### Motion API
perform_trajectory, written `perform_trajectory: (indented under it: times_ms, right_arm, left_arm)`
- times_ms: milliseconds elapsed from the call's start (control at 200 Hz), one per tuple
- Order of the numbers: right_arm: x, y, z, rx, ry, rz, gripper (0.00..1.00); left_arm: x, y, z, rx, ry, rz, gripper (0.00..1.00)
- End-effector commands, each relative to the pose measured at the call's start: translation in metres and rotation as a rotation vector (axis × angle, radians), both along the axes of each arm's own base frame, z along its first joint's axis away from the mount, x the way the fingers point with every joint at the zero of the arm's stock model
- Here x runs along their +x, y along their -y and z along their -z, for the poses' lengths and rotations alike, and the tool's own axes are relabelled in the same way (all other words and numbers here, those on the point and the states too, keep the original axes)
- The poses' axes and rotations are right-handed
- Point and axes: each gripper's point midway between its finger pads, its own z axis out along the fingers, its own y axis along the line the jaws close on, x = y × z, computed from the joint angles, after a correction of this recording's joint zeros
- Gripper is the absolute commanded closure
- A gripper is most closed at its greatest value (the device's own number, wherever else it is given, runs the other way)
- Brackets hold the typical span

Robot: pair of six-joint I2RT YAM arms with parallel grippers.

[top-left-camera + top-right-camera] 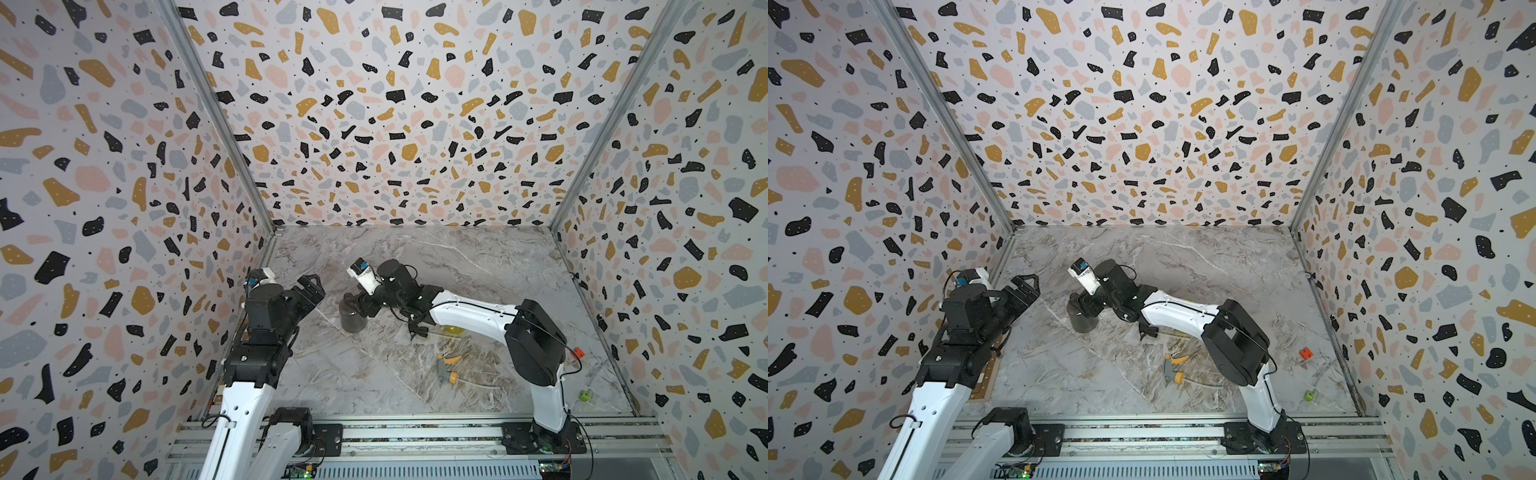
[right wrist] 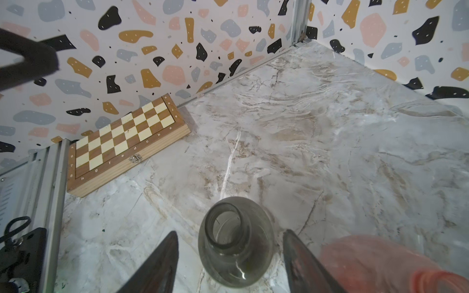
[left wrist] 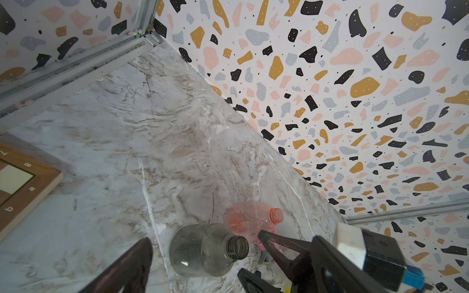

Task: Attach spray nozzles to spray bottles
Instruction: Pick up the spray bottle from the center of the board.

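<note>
I've got the right gripper (image 2: 231, 231) spread around the smoky bottle (image 2: 236, 253), not touching; left gripper (image 1: 311, 286) hangs spread. Next: squeeze squarely, hold it for capping.

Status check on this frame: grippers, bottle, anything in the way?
Left gripper open, empty, off to the side. Right gripper open, straddling upright grey bottle, not gripping yet. No nozzle on it. Pink bottle close beside.

The marble table (image 1: 498, 266) is viewed from high above its front edge in both top views, facing the back wall (image 1: 395, 104). By both wrist views, set close and angled downward, the dark-grey bottle (image 3: 203, 251) is shared.
</note>
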Motion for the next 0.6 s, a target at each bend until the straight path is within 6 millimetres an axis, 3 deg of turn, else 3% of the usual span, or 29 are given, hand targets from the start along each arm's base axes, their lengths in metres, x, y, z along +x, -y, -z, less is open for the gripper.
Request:
perform_trajectory:
  times_ms: [0, 596]
  right_arm:
    - [0.009, -0.004, -0.02, 0.008, 0.044, 0.026, 0.36]
    - [0.007, -0.021, 0.002, -0.025, 0.044, 0.006, 0.49]
  left_arm:
    - [-0.001, -0.001, 0.001, 0.026, 0.008, 0.002, 0.02]
    - [0.002, 0.0, 0.01, 0.026, -0.009, 0.006, 0.02]
